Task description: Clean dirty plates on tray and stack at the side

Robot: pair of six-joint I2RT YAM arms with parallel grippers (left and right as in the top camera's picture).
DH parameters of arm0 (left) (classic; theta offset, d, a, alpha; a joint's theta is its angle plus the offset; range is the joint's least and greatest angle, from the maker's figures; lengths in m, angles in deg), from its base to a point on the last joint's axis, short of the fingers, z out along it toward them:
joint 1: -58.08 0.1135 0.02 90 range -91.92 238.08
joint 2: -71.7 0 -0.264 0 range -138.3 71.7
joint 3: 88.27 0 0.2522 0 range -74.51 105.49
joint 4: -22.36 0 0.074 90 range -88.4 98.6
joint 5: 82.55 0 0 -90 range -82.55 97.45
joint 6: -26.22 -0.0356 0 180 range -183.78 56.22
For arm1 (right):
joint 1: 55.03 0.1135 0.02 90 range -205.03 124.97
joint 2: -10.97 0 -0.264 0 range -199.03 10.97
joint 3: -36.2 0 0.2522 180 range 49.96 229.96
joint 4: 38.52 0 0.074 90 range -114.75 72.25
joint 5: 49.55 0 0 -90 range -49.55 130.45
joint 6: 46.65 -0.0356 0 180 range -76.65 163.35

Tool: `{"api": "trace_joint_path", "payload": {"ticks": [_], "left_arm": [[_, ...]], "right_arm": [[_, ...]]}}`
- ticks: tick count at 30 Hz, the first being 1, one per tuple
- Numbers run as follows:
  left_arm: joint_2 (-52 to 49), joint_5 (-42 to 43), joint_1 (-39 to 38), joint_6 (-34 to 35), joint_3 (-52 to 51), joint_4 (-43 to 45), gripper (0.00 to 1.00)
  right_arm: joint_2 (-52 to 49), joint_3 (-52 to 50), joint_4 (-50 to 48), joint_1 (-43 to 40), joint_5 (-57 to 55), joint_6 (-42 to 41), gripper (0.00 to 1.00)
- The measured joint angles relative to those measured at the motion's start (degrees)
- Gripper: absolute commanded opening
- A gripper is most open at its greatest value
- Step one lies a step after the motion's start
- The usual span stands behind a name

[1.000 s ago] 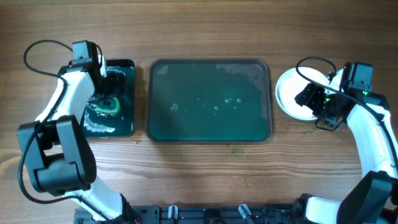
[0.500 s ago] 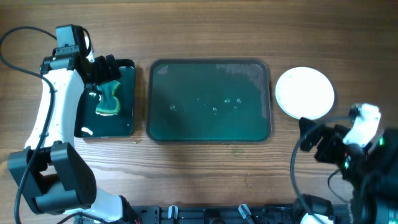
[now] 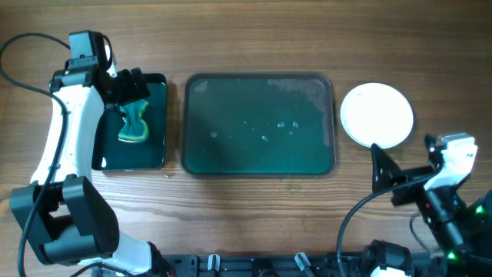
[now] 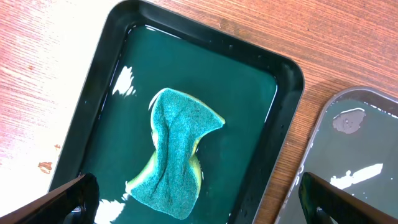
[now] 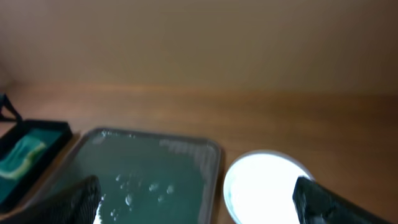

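A white plate [image 3: 377, 115] lies on the bare wood to the right of the tray; from above I cannot tell whether others lie under it. It shows bright in the right wrist view [image 5: 267, 186]. The large dark green tray [image 3: 231, 146] holds only water drops and also shows in the right wrist view [image 5: 143, 162]. My right gripper [image 3: 388, 178] is open and empty near the front right, apart from the plate, as its own view shows [image 5: 199, 205]. My left gripper [image 3: 132, 83] is open and empty above the small dark tray, as its own view shows [image 4: 199, 205].
A small dark tray [image 3: 157, 154] with water stands left of the large tray, and a teal-green sponge [image 3: 134, 123] lies in it. Both show in the left wrist view: the tray [image 4: 261, 93], the sponge [image 4: 177, 155]. A narrow strip of wood separates the two trays.
My right arm has drawn back from the plate to the front right. My left gripper has let go of the sponge and lifted off it.
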Motion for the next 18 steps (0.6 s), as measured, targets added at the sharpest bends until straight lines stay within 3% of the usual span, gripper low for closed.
{"api": "trace_joint_path", "payload": {"ticks": [12, 18], "left_arm": [[0.0, 0.0, 0.0, 0.2, 0.0, 0.0, 1.00], [0.0, 0.0, 0.0, 0.4, 0.0, 0.0, 1.00]], "right_arm": [[25.1, -46.1, -43.2, 12.3, -9.2, 1.6, 1.00], [25.9, -52.9, -46.6, 14.7, -15.8, -1.6, 1.00]]}}
